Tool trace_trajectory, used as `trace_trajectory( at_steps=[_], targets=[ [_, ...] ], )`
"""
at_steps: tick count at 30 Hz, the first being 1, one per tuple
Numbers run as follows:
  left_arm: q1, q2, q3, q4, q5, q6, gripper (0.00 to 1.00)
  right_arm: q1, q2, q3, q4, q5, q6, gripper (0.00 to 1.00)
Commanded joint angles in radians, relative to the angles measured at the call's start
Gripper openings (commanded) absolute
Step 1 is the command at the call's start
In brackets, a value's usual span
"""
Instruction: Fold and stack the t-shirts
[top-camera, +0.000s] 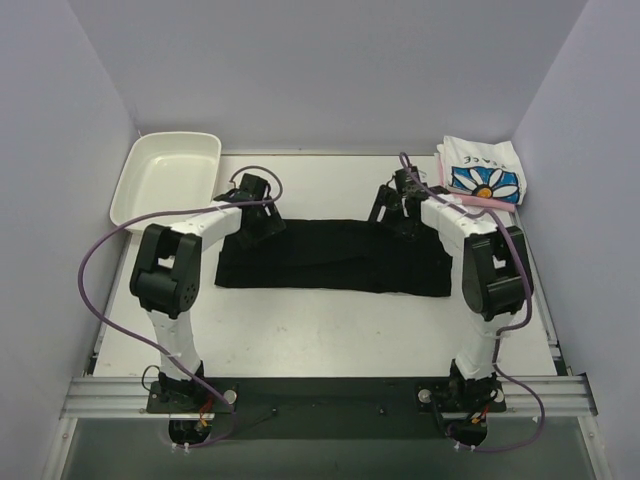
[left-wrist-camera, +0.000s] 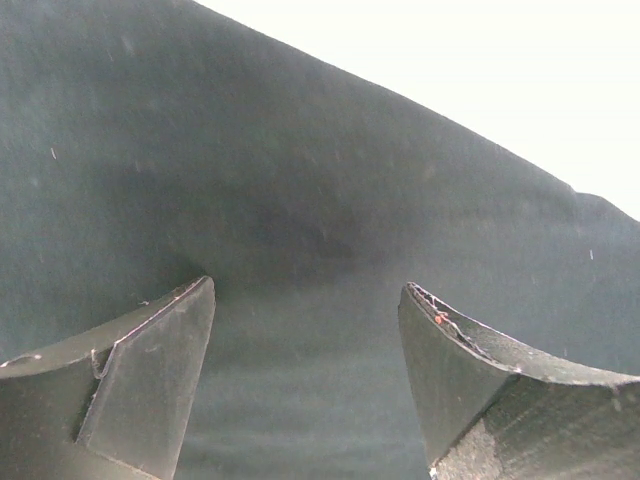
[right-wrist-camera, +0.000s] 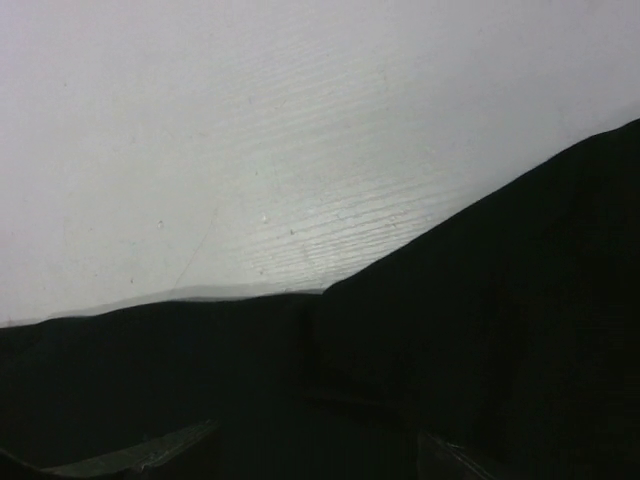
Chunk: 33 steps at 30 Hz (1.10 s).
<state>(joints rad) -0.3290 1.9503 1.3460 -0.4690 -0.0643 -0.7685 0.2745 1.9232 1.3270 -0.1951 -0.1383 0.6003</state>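
Folding the large plain black cloth t-shirt, spread flat on the table, with left end effector and right end effector both released at its far edge, probably needing next to pinch that edge and draw it nearward.

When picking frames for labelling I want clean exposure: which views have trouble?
Right wrist: underexposed, the black t-shirt is a near-featureless dark mass. Left wrist: the table is blown out to pure white, though the fabric is readable. Top external: evenly lit and sharp.
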Motion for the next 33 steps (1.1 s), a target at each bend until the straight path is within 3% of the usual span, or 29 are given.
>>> trace_trajectory(
  at_steps=[1,11,25,33],
  targets=[
    [-0.045,-0.152,-0.005,-0.031,0.015,0.023,0.85,0.023,-0.141,0.078,-0.246,0.134,-0.109,0.77],
    [-0.082,-0.303,-0.117,-0.011,0.009,0.0,0.85,0.049,-0.239,-0.156,-0.231,0.164,-0.091,0.78],
    [-0.088,-0.344,-0.205,0.024,0.015,-0.018,0.85,0.091,-0.205,-0.284,-0.135,0.157,-0.062,0.78],
    [-0.09,-0.35,-0.211,0.029,0.021,-0.025,0.85,0.152,-0.32,-0.328,-0.298,0.392,-0.002,0.76]
  ],
)
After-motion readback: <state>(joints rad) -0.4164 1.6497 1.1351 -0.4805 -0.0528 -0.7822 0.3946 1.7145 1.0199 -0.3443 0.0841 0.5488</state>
